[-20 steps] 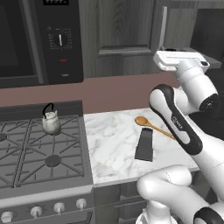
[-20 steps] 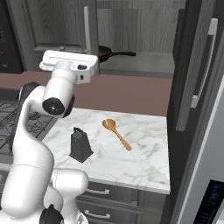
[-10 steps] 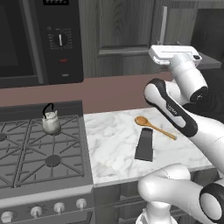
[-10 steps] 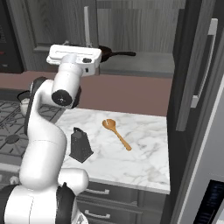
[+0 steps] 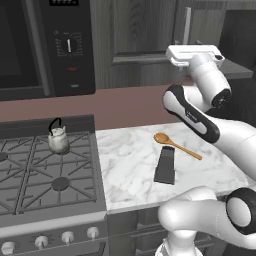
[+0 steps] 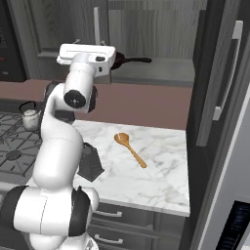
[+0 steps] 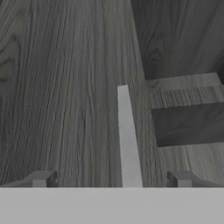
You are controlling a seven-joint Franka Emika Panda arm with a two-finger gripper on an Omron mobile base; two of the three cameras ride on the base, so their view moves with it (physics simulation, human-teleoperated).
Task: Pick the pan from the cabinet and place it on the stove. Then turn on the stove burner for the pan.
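- Up high, the white robot arm holds its two-finger gripper in front of the tall dark grey wood cabinet.
- Its two small dark fingertips stand wide apart, and they hold nothing.
- Seen from the hand, a long silver bar handle on the cabinet door sits right between the fingertips, but I cannot tell if they touch it.
- The round dark brown pan sits on the grey shelf inside the cabinet, with its long thin black handle pointing to the right.
- From the right side, the white hand block hides part of the pan.
- Down low, the grey gas stove has black grates and a row of silver knobs along its front.
- A small silver kettle stands on the back of the stove, near the counter.
- Next to the stove is a white marble counter.
- A wooden spoon lies on the counter.
- A dark grey metal grater lies just beside the spoon.
- A black microwave hangs above the stove.
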